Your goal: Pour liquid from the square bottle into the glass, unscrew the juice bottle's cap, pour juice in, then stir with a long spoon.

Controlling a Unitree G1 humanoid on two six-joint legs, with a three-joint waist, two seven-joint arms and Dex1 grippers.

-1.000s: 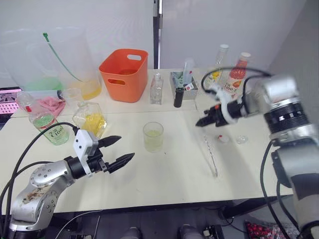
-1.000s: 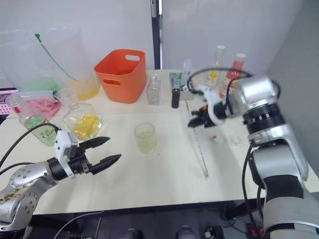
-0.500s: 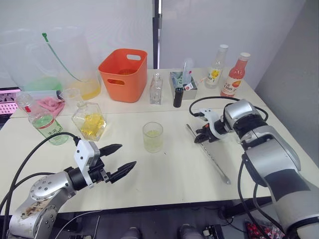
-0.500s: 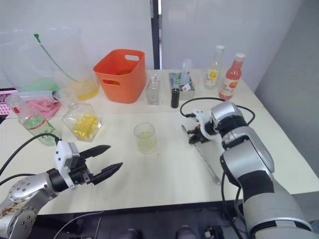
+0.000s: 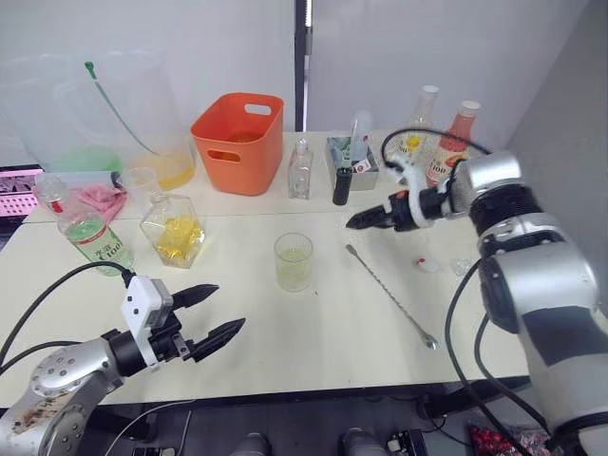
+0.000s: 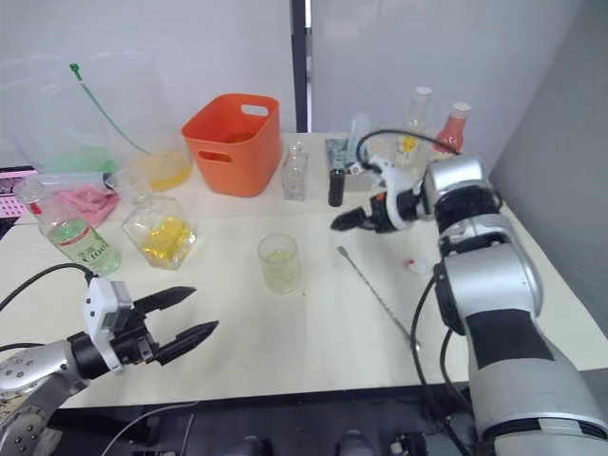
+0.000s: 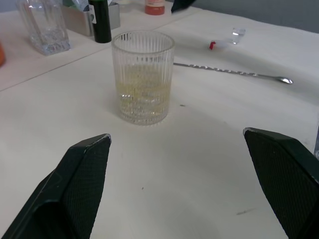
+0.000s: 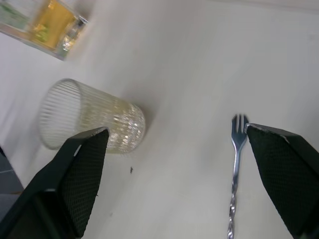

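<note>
The glass [image 5: 293, 261], ribbed and holding a little pale yellow liquid, stands mid-table. To its right the long spoon [image 5: 389, 294] lies flat on the table. My right gripper [image 5: 356, 221] hovers open and empty above the spoon's far end, its fingers [image 8: 79, 174] spread wide. At the left, the square bottle [image 5: 177, 231] with yellow contents stands beside the green-tinted juice bottle [image 5: 87, 235]. A small white cap [image 5: 425, 265] rests on the table right of the spoon. Low at the table's front left, my left gripper [image 5: 228, 306] is open and empty, pointing at the glass [image 7: 143, 77].
An orange basket [image 5: 237, 142] and a large clear pitcher [image 5: 114, 114] stand at the back. Behind the glass are a slim clear bottle [image 5: 299, 171], a black bottle [image 5: 341, 185] and a metal box [image 5: 350, 161]. A pink-red bottle [image 5: 454, 142] and a yellow-labelled bottle [image 5: 415, 123] stand back right.
My right gripper has opened and let go of the long spoon, which now lies on the table. That gripper has risen and moved toward the back. The left arm has drawn back slightly.
</note>
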